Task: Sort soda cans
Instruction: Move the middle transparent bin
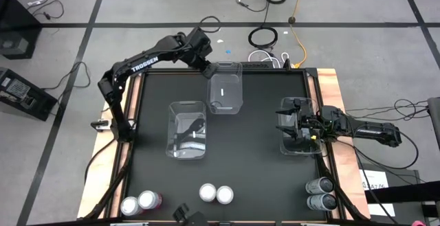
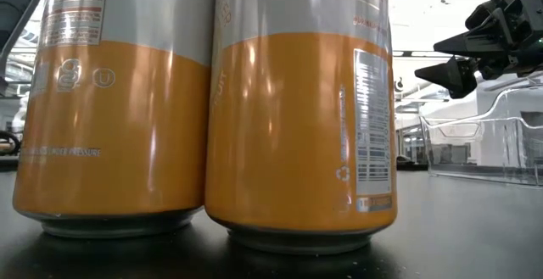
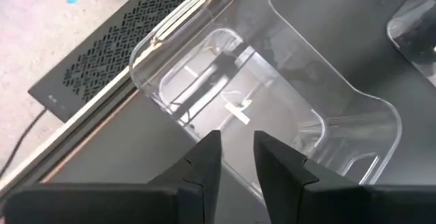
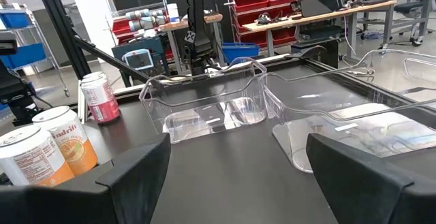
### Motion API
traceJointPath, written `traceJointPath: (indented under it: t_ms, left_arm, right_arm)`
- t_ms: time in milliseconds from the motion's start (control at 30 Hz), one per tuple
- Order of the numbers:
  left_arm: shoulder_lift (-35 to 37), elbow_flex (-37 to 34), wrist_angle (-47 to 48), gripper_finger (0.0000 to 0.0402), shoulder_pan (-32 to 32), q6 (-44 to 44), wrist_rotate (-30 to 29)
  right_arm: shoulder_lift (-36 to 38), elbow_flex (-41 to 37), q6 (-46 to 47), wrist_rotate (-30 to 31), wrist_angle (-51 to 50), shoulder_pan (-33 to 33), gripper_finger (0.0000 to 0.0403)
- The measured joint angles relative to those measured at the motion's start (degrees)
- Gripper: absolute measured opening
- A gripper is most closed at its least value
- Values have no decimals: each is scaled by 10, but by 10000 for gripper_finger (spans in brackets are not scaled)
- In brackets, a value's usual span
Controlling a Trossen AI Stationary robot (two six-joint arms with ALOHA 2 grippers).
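We see all six soda cans (image 1: 216,194) upright along the frame's bottom edge, grey pair (image 1: 320,193) directly below our released right end effector (image 1: 292,125), nearer than the narrowly-gapped, empty left end effector (image 1: 208,68).

Two matte-black jointed arms, the left arm (image 1: 141,64) lettered TROSSEN in white.

From table level the two orange cans (image 2: 204,109) ran off the top edge, hiding most of the table behind. From above, the pink cans (image 1: 139,202) looked tiny, labels unreadable.
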State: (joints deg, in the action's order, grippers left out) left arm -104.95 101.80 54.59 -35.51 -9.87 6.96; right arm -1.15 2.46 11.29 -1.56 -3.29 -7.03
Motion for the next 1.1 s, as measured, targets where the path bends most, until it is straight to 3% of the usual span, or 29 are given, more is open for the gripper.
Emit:
traceJointPath:
  t_ms: [400,700,900,1100]
  left_arm:
    - [-34,0,65,98,17,-151,-12]
    - [-75,-1,52,98,36,-228,-11]
    - [-88,-1,43,98,36,-296,-57]
    - [-94,-1,39,98,36,-311,-75]
  right_arm:
    - [0,0,0,0,0,0,336]
    - [0,0,0,0,0,0,336]
    - [0,0,0,0,0,0,336]
    - [0,0,0,0,0,0,336]
